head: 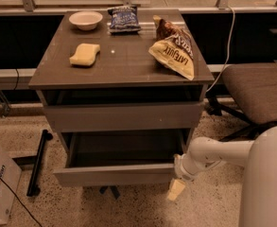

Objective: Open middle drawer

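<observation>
- The middle drawer (114, 175) stood pulled out toward the near side, low on the desk (128, 60). You could look down into its dark inside.
- The top drawer (124, 117) sat above it, with a dark gap showing above its flat front.
- The tool (176, 189) hung just beside the near right corner of the middle drawer, pointing down at the floor. It held nothing. I could not tell if it was spread or pressed together.
- The white arm (213, 152) reached in from the right side to the tool.
- On top of the desk, a white bowl (85, 19) sat at the far left.
- A blue bag (124, 19) lay to the right of the bowl, at the far edge.
- A yellow sponge (85, 54) lay on the left, nearer than the bowl.
- A big yellow and brown snack bag (173, 48) lay on the right side.
- A brown chair (261, 91) stood to the right of the desk.
- A black stand (38, 162) lay on the floor to the left.
</observation>
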Robot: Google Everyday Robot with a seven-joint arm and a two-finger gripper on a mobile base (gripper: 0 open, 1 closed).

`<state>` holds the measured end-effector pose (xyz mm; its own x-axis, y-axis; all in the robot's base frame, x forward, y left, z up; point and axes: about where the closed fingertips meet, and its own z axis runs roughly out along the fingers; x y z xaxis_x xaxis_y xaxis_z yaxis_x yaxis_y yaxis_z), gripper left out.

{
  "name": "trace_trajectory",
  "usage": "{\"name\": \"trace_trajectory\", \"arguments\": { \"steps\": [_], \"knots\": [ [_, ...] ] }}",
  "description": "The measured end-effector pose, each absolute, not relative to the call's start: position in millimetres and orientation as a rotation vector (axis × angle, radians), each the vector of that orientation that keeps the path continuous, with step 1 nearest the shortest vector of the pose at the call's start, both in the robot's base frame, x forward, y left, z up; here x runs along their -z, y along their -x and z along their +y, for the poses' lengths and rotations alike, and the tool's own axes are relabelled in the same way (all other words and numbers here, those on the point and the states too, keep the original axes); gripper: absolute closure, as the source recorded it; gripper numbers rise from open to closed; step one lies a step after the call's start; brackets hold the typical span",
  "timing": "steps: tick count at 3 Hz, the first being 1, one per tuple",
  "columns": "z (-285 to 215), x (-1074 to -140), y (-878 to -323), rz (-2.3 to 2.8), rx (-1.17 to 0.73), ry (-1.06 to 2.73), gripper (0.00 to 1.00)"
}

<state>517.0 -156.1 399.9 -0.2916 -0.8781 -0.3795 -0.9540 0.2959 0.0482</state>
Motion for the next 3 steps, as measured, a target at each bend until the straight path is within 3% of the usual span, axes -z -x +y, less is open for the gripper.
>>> {"name": "trace_trajectory", "arguments": {
  "steps": [1, 3],
  "knots": [
    [-156.1, -399.9, -517.0, 2.287, -0.386, 1.668, 0.19],
    [-156.1, -408.0, -518.0, 2.287, -0.386, 1.669, 0.65]
  ]
}}
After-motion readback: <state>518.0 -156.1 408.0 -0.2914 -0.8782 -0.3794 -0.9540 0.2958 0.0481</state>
